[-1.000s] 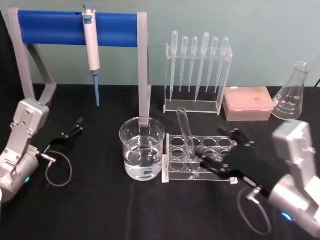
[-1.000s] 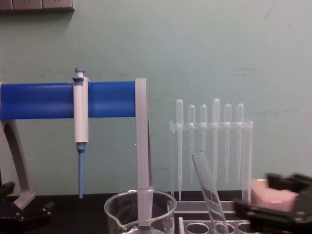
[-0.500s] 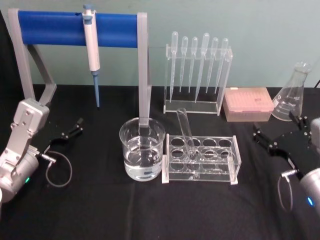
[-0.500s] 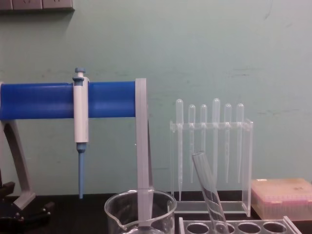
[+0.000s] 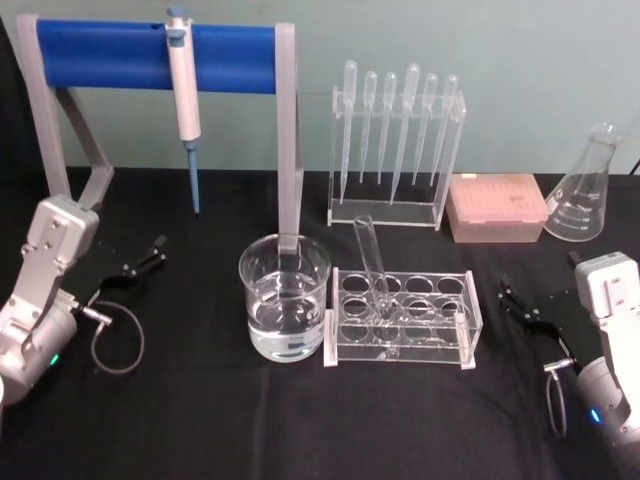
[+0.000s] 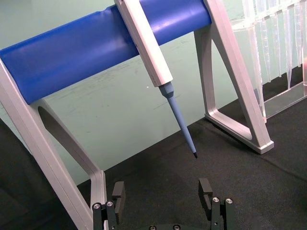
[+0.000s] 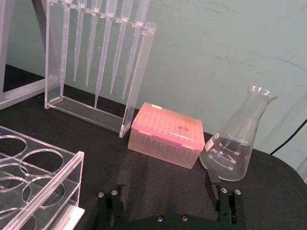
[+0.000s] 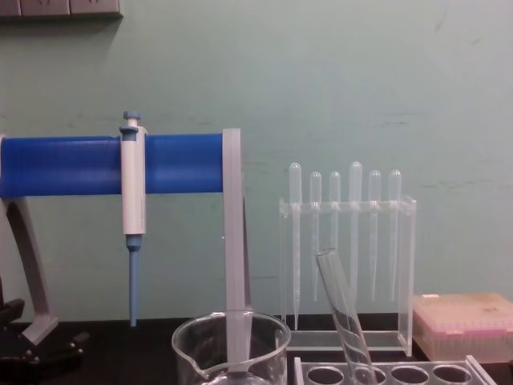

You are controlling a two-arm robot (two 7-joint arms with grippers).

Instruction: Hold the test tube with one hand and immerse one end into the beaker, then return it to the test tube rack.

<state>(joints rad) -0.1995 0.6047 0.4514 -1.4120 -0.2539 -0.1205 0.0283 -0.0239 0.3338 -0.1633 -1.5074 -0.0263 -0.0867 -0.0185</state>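
Tube (image 5: 372,268): you are handling light, slick, fragile glass, probably; take its upper half.
Right gripper (image 5: 533,312): sitting spread, holding nothing.
Left gripper (image 5: 140,263): idling spread.

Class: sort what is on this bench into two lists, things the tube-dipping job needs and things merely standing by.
Needed: test tube, leaning in its rack; beaker; right gripper, open beside the rack.

Standing by: pipettor on its blue stand; pipettes; pink box; flask; left gripper, open.

head view looking down, chest view low, both share beaker (image 5: 284,310)
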